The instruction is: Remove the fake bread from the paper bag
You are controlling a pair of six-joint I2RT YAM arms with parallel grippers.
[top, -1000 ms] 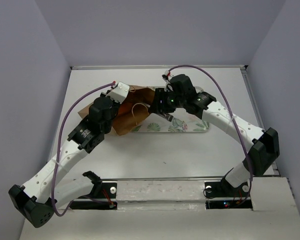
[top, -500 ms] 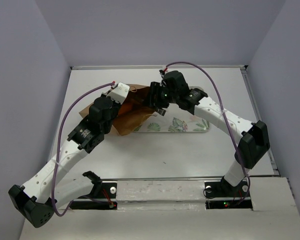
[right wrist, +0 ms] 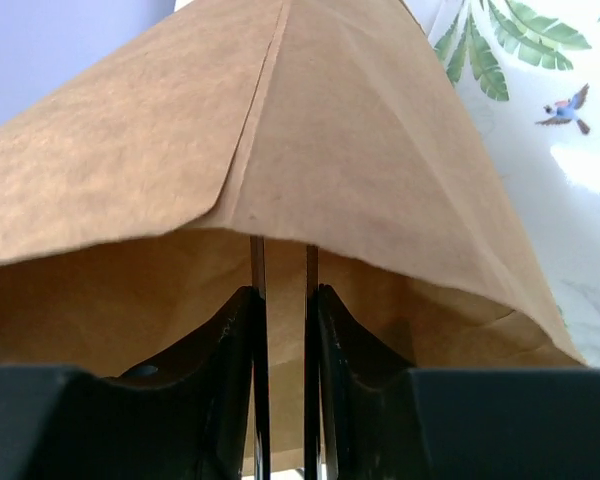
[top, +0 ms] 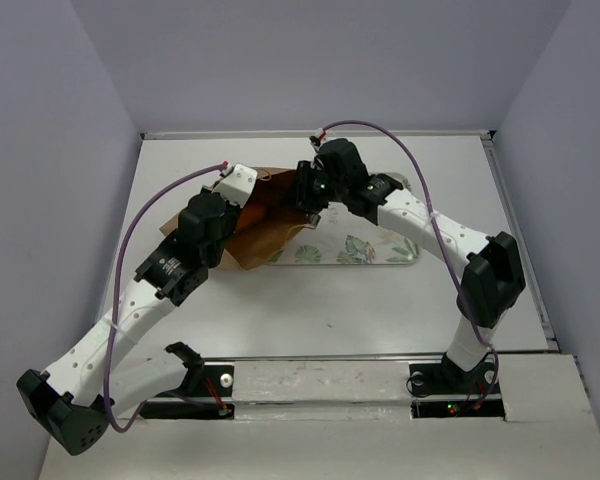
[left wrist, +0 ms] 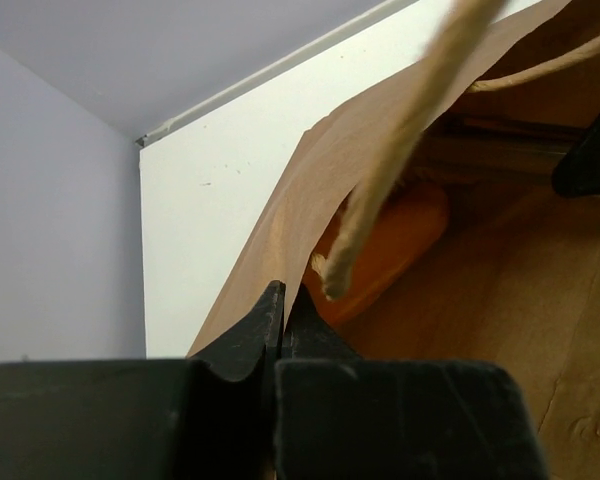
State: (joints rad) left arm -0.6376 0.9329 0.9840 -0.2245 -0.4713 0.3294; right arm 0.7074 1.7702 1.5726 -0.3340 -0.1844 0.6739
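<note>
The brown paper bag [top: 268, 228] lies on its side at the tray's left end, mouth toward the right. My left gripper [top: 248, 196] is shut on the bag's upper edge [left wrist: 310, 190] and holds it lifted. Inside, an orange glossy fake bread piece [left wrist: 390, 250] lies on the bag's floor, with a twisted handle [left wrist: 410, 150] hanging in front of it. My right gripper [top: 306, 206] is at the bag's mouth, shut on metal tongs [right wrist: 258, 270] whose two thin arms reach under the bag's paper [right wrist: 310, 130]. The tongs' tips are hidden inside.
The leaf-patterned tray [top: 380, 250] lies right of the bag and shows in the right wrist view [right wrist: 570, 150]. The table's back wall edge runs behind the bag. Both arms arch over the table's middle.
My right arm has moved left and farther back, bringing the tongs from above the tray into the bag's mouth. The left arm and its hold on the bag are unchanged.
</note>
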